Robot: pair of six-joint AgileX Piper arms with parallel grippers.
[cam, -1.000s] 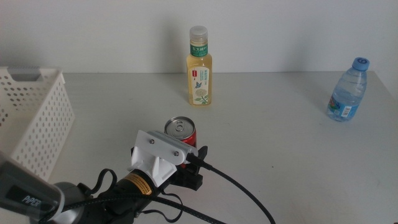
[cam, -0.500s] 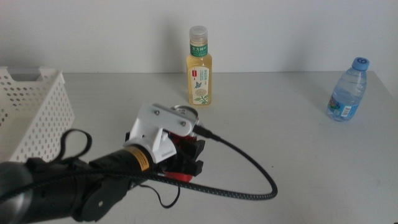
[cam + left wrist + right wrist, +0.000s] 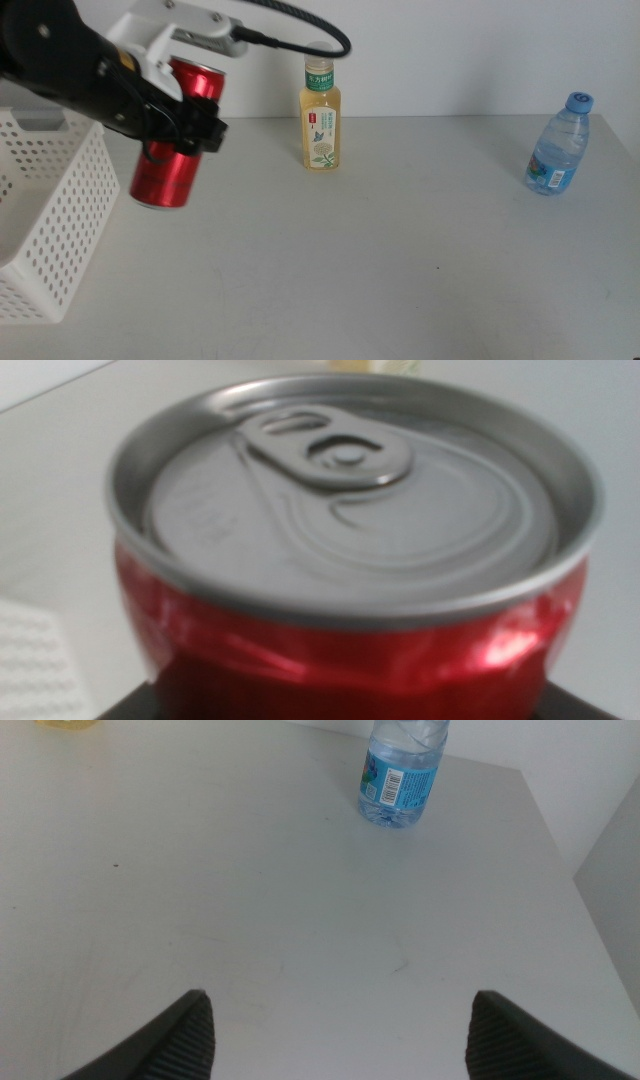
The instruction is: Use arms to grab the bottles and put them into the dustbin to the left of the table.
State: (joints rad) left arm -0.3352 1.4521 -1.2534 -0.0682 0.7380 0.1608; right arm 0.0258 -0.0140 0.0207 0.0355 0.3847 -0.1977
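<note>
The left arm's black gripper (image 3: 185,125) is clamped on the slim red aluminium can (image 3: 175,135) and holds it in the air at the left of the scene, just right of the white perforated plastic dustbin (image 3: 50,215) and clear of the plain light grey tabletop (image 3: 400,260); the height looks chosen so the can can pass over the basket's rim, and the drop itself is not yet made. The can's long axis is tilted, its silver top with the pull tab leaning up and to the right and its base angled down toward the bin. The left wrist view is filled by that lid, which faces the camera, with dark jaws at the can's lower body. The yellowish tea bottle with a green-white label and white cap (image 3: 321,112) stands upright at the far middle, and the clear blue-capped water bottle (image 3: 558,145) stands at the far right, both untouched. The right arm's gripper (image 3: 335,1025) waits over the right part of the table with its jaws spread wide and nothing between them.
</note>
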